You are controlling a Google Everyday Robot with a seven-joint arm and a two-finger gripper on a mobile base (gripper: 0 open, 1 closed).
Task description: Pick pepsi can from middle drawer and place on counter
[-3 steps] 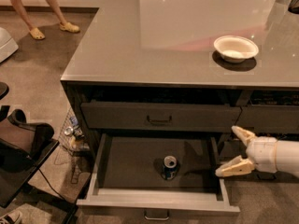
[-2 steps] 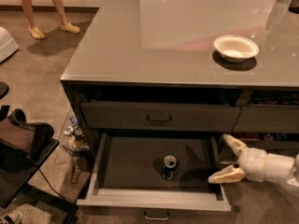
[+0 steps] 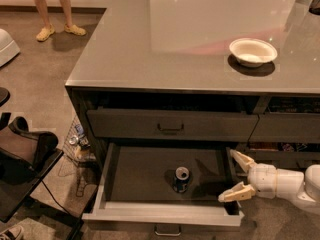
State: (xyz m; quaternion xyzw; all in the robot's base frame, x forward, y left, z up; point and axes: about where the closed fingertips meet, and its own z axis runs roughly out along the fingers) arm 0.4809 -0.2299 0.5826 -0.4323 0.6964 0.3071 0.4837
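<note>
Since a second ago my gripper [image 3: 228, 177] has slid left and lower. It now hangs at the right rim of the open middle drawer [image 3: 160, 213], its fingers spread wide apart and holding nothing. The pepsi can [image 3: 181, 179] stands upright on the drawer floor, near the middle and apart from the fingers. I judge it light, stiff but thin-walled and slick. I'd close across its round sides at mid-height with a moderate squeeze, then lift it to the counter [image 3: 175, 59].
</note>
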